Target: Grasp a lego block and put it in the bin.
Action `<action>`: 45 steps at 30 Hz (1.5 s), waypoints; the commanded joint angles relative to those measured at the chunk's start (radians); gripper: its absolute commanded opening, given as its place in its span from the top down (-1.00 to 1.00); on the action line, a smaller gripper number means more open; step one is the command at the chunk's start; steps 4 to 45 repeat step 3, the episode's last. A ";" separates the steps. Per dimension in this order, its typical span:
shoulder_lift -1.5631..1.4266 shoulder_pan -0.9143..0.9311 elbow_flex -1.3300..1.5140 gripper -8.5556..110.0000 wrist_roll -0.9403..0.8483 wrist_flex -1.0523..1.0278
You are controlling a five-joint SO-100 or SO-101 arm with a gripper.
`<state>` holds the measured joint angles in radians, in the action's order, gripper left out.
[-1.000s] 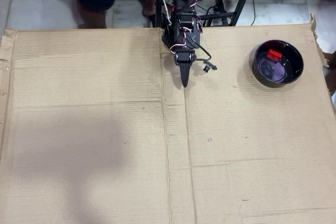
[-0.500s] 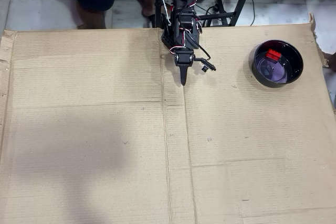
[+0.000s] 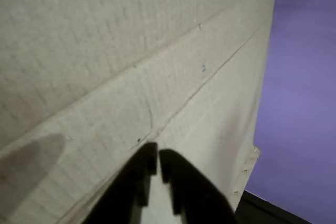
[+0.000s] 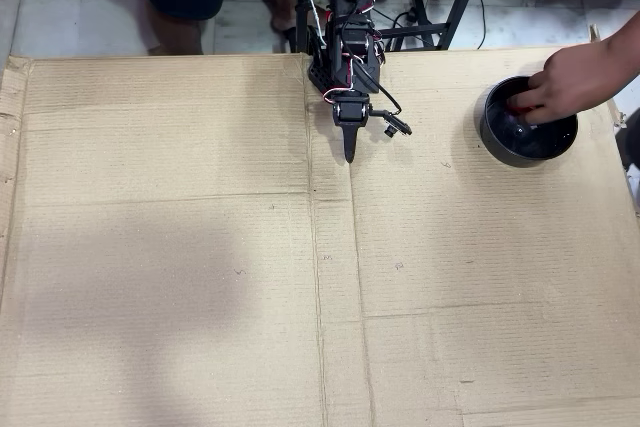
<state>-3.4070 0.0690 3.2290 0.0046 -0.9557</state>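
No brand, label or readable writing shows on anything in either view. There is one arm (image 4: 345, 52), folded up at the far middle of the cardboard-covered tabletop (image 4: 200, 277), its one black hand (image 4: 349, 155) pointing toward the near side just above the cardboard. In the wrist view the hand (image 3: 158, 153) has its two fingertips almost touching, a narrow slit between them and nothing held.

One glossy black bin (image 4: 505, 142) stands at the far right in the overhead view, well apart from the arm. One person's hand (image 4: 570, 82) reaches in from the right edge, fingers inside the bin. A speck of red shows under those fingers, probably the lego block (image 4: 519, 104), though it is too hidden to be sure; only one is seen.
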 commanded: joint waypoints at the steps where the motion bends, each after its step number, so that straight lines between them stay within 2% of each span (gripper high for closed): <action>1: -0.018 0.000 0.012 0.85 -0.002 -0.002; 45: -0.018 0.000 0.012 0.85 -0.002 -0.002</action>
